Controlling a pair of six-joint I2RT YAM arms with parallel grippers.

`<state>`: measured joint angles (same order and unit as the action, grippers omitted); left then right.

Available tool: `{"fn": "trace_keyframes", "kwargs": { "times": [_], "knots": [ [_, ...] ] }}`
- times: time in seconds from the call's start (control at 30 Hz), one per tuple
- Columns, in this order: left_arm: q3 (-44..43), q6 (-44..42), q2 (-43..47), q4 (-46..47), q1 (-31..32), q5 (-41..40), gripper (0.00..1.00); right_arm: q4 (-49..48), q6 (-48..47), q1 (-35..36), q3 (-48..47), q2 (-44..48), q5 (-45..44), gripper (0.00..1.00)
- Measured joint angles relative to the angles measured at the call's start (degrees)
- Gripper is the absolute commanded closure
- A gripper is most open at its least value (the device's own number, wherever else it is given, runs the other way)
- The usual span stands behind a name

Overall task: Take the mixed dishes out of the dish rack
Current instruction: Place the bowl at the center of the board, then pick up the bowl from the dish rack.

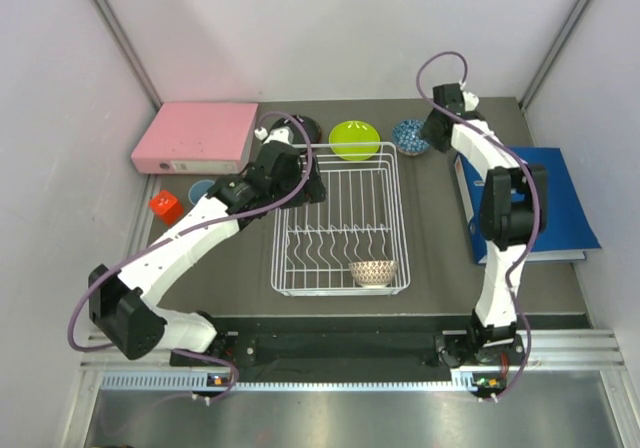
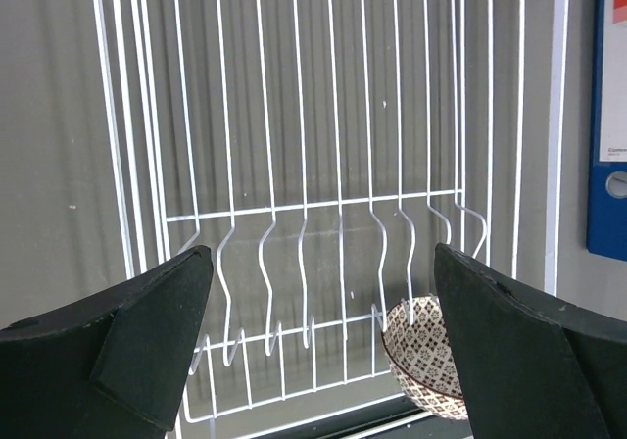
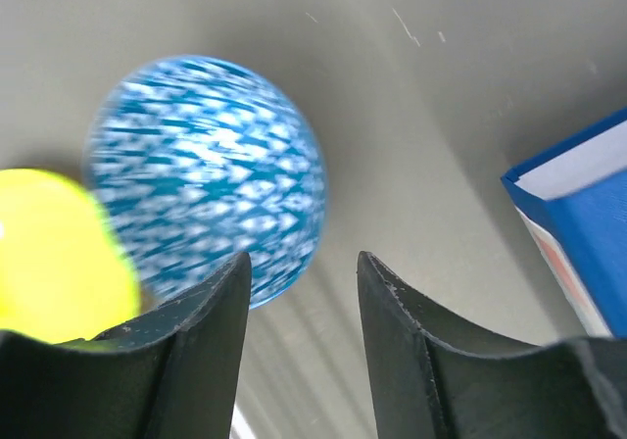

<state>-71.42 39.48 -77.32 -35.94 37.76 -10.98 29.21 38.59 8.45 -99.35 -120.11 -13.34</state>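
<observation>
Left tool (image 2: pixel 321 263) gapes wide, empty; the beige patterned bowl (image 2: pixel 421 356) sits beside one finger. A skewed reach could snag dish rack (image 2: pixel 554 165) wires.

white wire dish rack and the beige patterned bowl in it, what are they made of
White wire dish rack: probably coated metal, going by the thin rods and smooth, even white finish. Beige patterned bowl: likely glazed ceramic, given its fine printed pattern, though melamine can't be ruled out.

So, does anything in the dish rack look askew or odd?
Only the beige patterned bowl in the near right corner of the dish rack: it seems tipped on its side, not upright. Nothing looks broken.
</observation>
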Motion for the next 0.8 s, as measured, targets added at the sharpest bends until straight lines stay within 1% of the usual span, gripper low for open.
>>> {"fn": "trace_keyframes", "kwargs": {
  "times": [0.1, 0.17, 0.23, 0.27, 0.3, 0.33, 0.37, 0.4, 0.43, 0.5, 0.53, 0.6, 0.7, 0.8],
  "knots": [
    [0.00, -0.68, 1.01, 0.02, 0.00, -0.09, 0.01, -0.55, 0.02, 0.00, 1.33, 4.59, 0.70, 0.50],
    [0.00, -1.14, 1.53, 0.02, 0.00, -0.17, 0.01, -1.38, 0.02, 0.00, 4.61, 9.73, 1.42, 0.49],
    [0.00, -1.95, 1.86, 0.02, 0.00, -0.13, 0.01, -1.49, -0.02, 0.04, 7.78, 14.93, 2.10, 0.41],
    [0.00, -2.36, 1.97, 0.07, 0.00, 0.00, 0.01, -2.14, -0.20, 0.17, 9.86, 18.10, 2.60, 0.33],
    [0.00, -2.75, 2.05, 0.13, 0.00, 0.20, 0.02, -2.21, -0.46, 0.55, 11.45, 20.81, 2.82, 0.29],
    [0.00, -3.58, 2.08, 0.22, -0.02, 0.74, 0.04, -2.67, -0.76, 0.81, 13.25, 23.74, 2.97, 0.22],
    [0.00, -4.39, 2.10, 0.48, -0.07, 1.62, 0.05, -3.06, -1.05, 1.07, 14.82, 26.16, 3.13, 0.08],
    [0.00, -5.35, 2.10, 0.83, -0.11, 3.02, 0.07, -4.26, -1.64, 1.77, 17.77, 30.10, 3.43, 0.01],
    [0.00, -6.60, 2.03, 1.25, -0.15, 4.59, 0.09, -4.83, -2.16, 2.60, 20.20, 33.68, 3.74, 0.00],
    [-0.07, -9.75, 1.53, 2.21, -0.07, 10.56, 0.10, -6.78, -3.54, 4.83, 24.96, 40.70, 4.92, 0.00],
    [-0.11, -10.97, 1.07, 2.56, 0.33, 12.74, 0.01, -7.52, -4.09, 6.10, 26.77, 43.87, 5.40, 0.00],
    [-0.24, -14.67, -0.39, 2.84, 2.32, 17.05, 0.01, -8.96, -4.87, 8.61, 29.64, 49.07, 6.38, 0.00],
    [0.04, -20.72, -1.75, 3.34, 9.38, 17.57, 0.01, -11.61, -5.55, 12.22, 33.66, 56.04, 6.60, 0.00],
    [3.04, -25.94, -0.57, 6.73, 16.02, 17.57, 0.01, -15.10, -4.85, 13.86, 39.82, 62.14, 7.04, 0.00]
  ]
}}
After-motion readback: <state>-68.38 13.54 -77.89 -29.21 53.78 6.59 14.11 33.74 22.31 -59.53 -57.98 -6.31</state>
